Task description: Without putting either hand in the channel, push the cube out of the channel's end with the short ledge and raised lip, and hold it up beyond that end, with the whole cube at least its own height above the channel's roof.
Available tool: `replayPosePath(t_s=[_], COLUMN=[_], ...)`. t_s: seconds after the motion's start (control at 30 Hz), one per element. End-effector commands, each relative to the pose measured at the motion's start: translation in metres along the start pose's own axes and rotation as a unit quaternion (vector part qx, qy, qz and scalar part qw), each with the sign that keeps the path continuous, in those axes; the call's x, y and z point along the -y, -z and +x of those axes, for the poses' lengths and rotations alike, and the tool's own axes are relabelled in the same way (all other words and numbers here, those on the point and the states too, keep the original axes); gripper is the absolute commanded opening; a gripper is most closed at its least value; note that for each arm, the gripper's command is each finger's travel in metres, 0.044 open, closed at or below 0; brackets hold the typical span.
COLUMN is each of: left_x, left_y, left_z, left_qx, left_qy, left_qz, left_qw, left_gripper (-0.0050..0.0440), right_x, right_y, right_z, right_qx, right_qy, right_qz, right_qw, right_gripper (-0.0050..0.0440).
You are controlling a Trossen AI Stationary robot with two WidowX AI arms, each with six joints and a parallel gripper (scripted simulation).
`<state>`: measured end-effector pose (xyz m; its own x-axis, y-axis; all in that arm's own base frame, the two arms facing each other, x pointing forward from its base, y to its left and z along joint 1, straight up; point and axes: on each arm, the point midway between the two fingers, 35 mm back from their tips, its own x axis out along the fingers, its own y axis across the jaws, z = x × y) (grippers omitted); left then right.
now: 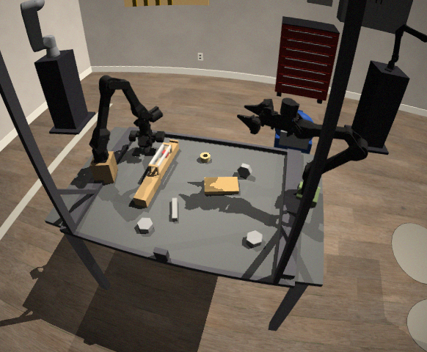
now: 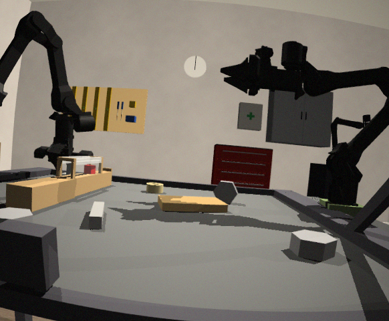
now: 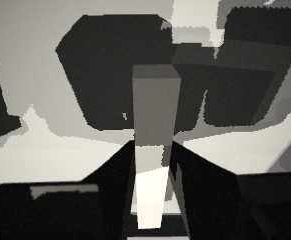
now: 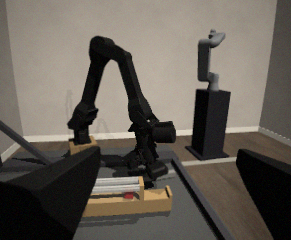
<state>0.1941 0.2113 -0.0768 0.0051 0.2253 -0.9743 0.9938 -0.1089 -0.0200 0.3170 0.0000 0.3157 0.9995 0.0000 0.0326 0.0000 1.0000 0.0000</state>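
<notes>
Small red cube (image 1: 164, 152) (image 2: 89, 168) (image 4: 129, 195) seen under the clear roof (image 2: 84, 159) (image 4: 115, 183) of the wooden channel (image 1: 147, 189) (image 2: 46, 192) (image 4: 155, 205), pale bar (image 3: 155, 110) pinched by left gripper (image 1: 144, 151) (image 2: 55, 169) (image 3: 150, 145) (image 4: 153, 178), right gripper (image 1: 241, 111) (image 2: 222, 74) (image 4: 168, 151) (held high) spread wide.

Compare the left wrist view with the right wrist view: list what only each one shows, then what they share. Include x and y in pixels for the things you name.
Only the left wrist view: a pale bar (image 3: 155, 110) gripped between the left claw's fingers.

Only the right wrist view: the red cube (image 1: 164, 152) (image 2: 89, 168) (image 4: 129, 195) inside the wooden channel (image 1: 147, 191) (image 2: 20, 194) (image 4: 135, 206), the open right claw (image 1: 242, 111) (image 2: 223, 75) (image 4: 169, 155), and a grey arm (image 1: 33, 30) (image 4: 203, 65) on a dark stand (image 1: 60, 91) (image 4: 210, 122).

Both: the left claw (image 1: 145, 151) (image 2: 55, 169) (image 3: 150, 145) (image 4: 153, 178) and the grey tabletop (image 1: 213, 235) (image 2: 188, 259) (image 3: 25, 165) (image 4: 135, 227).
</notes>
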Motion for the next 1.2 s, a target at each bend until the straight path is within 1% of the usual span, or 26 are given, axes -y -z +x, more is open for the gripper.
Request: replayPosePath(t_s=[0.0,1.17], left_x=[-0.007,-0.008], left_y=[0.012,0.025], left_z=[-0.016,-0.063], left_qx=[-0.018,-0.026], left_qy=[-0.015,-0.022], left_qz=[-0.002,-0.005], left_qw=[1.0,0.999], left_gripper=[0.0,0.0], right_x=[0.0,0.0], right_y=[-0.007,-0.007], right_z=[-0.001,-0.001], right_qx=[0.009,0.009], right_qy=[0.0,0.0], right_qz=[0.0,0.0], right_qw=[1.0,1.0], right_gripper=[0.04,0.04])
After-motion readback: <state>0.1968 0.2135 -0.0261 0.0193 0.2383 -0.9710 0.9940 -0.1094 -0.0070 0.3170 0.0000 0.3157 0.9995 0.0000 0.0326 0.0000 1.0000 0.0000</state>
